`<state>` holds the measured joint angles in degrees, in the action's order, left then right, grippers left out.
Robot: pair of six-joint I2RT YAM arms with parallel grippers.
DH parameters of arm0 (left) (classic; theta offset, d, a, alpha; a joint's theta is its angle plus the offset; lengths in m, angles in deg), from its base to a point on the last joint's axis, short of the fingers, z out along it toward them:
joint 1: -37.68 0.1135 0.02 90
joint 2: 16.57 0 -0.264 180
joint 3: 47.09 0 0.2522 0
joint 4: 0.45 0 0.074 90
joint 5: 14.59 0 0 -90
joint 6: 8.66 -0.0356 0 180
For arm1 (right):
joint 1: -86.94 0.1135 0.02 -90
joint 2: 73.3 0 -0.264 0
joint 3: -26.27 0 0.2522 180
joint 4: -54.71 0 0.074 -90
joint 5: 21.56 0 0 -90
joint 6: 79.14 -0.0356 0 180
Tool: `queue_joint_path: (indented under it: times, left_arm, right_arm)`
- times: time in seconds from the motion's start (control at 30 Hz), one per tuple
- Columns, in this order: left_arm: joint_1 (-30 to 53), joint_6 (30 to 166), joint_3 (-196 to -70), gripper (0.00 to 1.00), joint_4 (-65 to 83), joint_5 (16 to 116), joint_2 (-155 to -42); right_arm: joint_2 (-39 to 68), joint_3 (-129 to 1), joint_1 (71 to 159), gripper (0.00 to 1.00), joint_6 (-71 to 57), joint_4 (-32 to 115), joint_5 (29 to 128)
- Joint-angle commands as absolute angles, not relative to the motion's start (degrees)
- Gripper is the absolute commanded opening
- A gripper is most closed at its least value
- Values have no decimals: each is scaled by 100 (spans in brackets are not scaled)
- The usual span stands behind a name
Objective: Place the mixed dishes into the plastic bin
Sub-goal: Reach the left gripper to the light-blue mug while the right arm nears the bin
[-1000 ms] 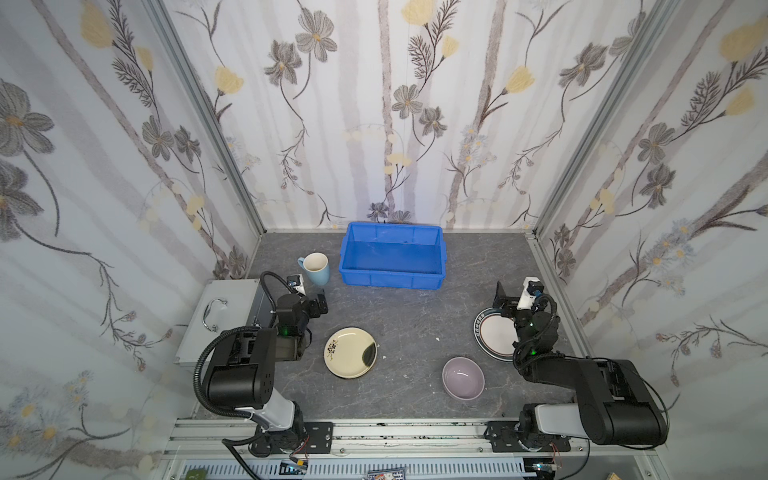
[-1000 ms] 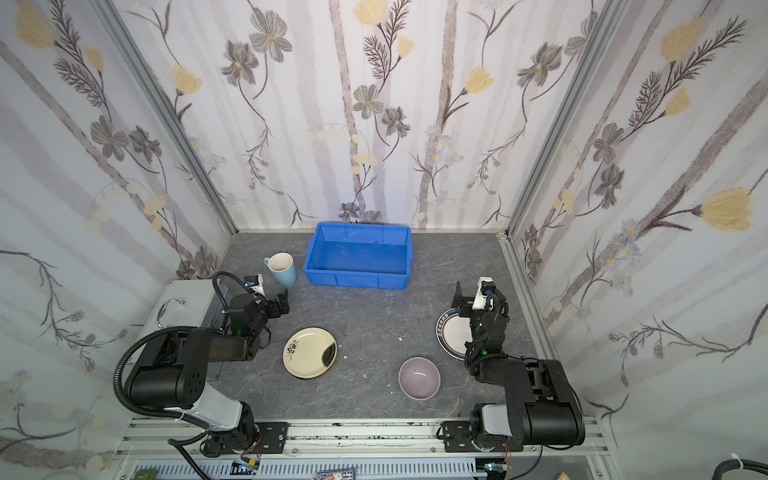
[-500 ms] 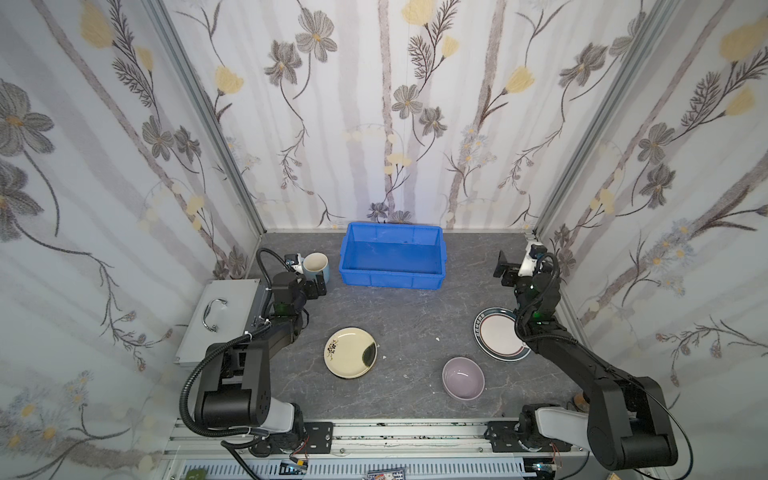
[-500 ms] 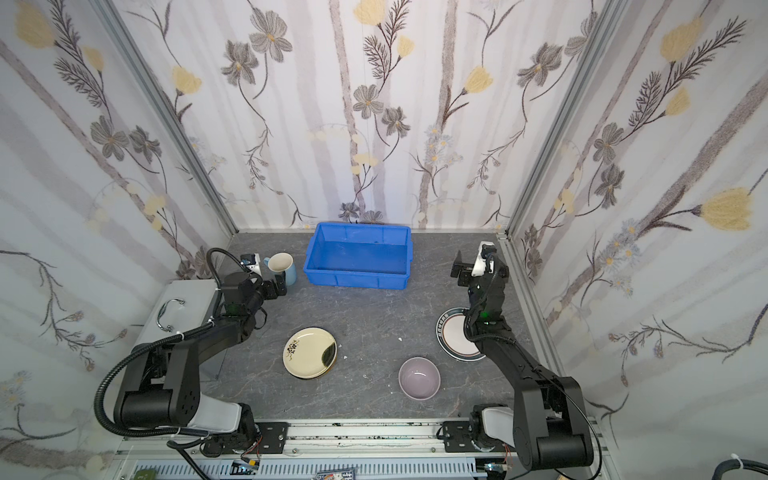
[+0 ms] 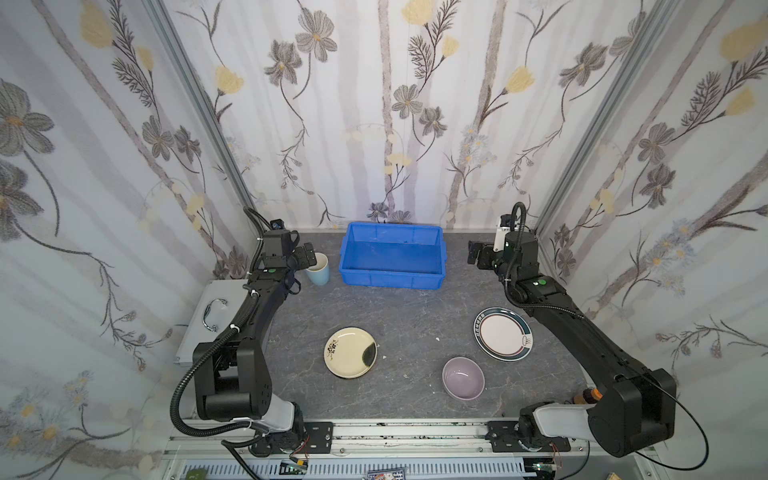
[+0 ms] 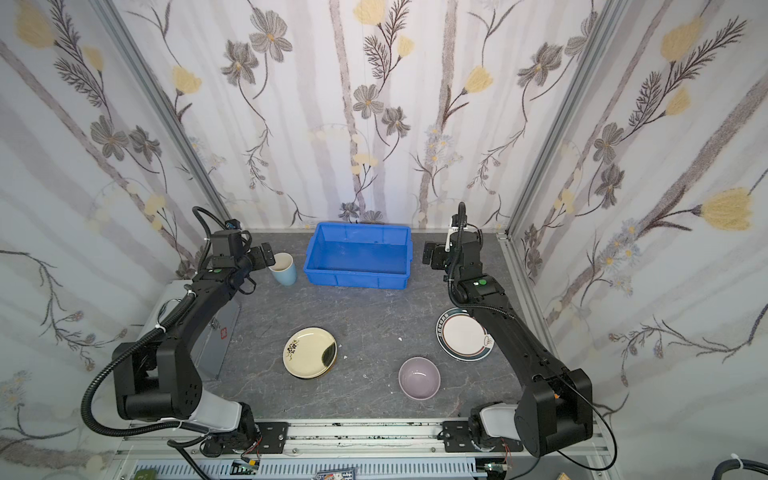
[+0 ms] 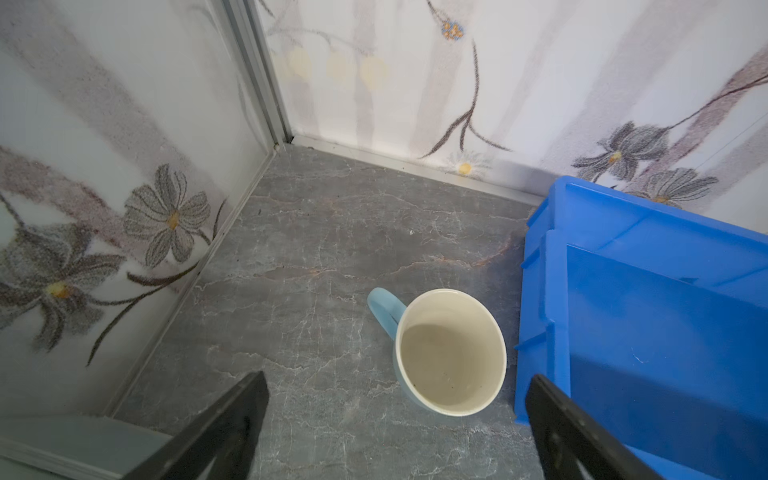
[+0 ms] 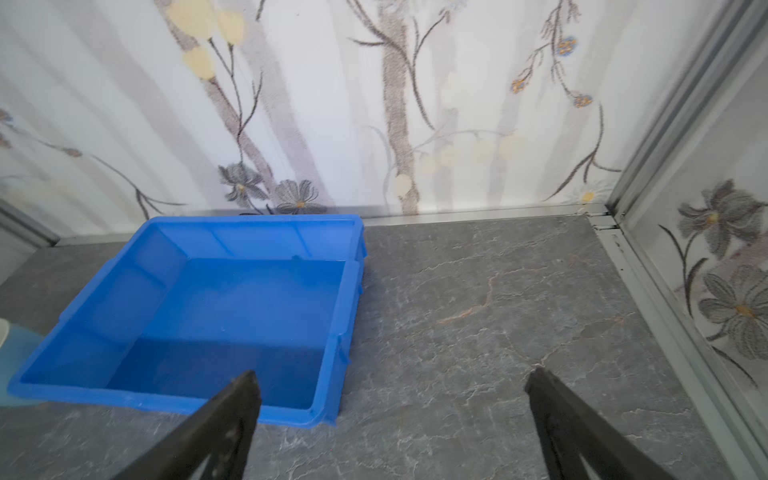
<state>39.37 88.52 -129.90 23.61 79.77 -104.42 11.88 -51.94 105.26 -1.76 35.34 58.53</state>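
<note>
Left gripper [image 7: 397, 376] is held wide open just left of the pale-blue mug [image 7: 451, 353], apparently aligned for grasping it

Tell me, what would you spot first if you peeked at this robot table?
The bright blue bin at the back of the grey table pops out most, and nothing is in it. The left gripper hangs open right by a pale-blue mug beside the bin. Nearer the front lie a cream plate, a lilac bowl and a white plate with a dark rim.
</note>
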Motion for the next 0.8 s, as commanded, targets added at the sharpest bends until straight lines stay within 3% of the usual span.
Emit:
queue_joint_path:
  times: [0.0, 0.13, 0.33, 0.77]
  left_arm:
    - [3986, 9347, -13832, 91, 3926, 8168, -10926]
    - [4022, 9612, -14898, 84, 4986, 7865, -11674]
    - [4031, 10129, -15481, 72, 5401, 7270, -12332]
    - [4031, 10226, -15531, 65, 5594, 7334, -12803]
  right_arm:
    - [1270, -5367, 10774, 100, -429, 3090, 5912]
    - [1442, -5561, 11088, 100, -483, 2857, 5908]
    - [1742, -5872, 11371, 100, -585, 2641, 5950]
    - [2200, -6309, 11480, 100, -671, 2330, 6030]
